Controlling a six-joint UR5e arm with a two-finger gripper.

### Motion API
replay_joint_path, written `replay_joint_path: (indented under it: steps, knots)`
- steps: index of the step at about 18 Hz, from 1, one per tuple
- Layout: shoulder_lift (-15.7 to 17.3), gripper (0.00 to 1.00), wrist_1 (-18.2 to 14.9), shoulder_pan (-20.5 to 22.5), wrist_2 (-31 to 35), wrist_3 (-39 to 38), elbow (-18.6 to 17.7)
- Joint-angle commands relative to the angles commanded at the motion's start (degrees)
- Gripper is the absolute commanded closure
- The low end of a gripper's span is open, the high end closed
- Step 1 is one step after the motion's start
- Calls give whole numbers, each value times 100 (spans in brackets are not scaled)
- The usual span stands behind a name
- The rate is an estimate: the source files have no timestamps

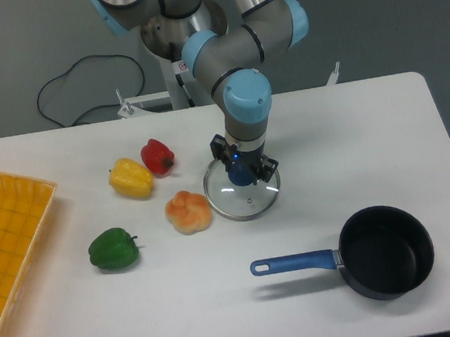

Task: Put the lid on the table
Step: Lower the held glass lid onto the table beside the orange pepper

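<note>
Fingers [244, 169] pointing straight down near the middle of the table [351, 130], set on either side of the blue centre knob of the lid [245, 201], partly open around it, though actual contact at the pads too small to confirm. Lid directly beneath the fingers, knob at their tips, glass disc spreading out mostly toward 6 o'clock from them, metal rim hidden at the far side by the gripper. Cannot tell whether resting flat on the white surface or held just above it; slight tilt toward the camera possible. Just beside the lid at 9 o'clock, an orange bread roll [188, 212], nearly touching the rim. Farther out at 10 o'clock, a red pepper [158, 156] and a yellow pepper [131, 178] close together, well apart from the lid. At 8 o'clock, nearer the front edge, a green pepper [113, 249] standing alone. Dark saucepan [386, 251] at 4 o'clock from the lid, well apart from it, upright and open at the top, nothing visible inside but its dark bottom; blue handle reaching out toward 9 o'clock, its tip ending below the lid. Yellow gridded tray [5, 234] at the far 9 o'clock edge, partly cut off by the frame; only a small reddish scrap showing at its left margin, too little to name. Black cable [77, 80] looped on the grey floor behind the table at 11 o'clock.
</note>
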Motion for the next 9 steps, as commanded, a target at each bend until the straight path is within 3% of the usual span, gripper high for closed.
replay_joint_path:
  steps: [7, 9]
  knots:
    - [-35, 36, 0, 0, 0, 0, 9]
    - [-35, 24, 0, 0, 0, 9, 9]
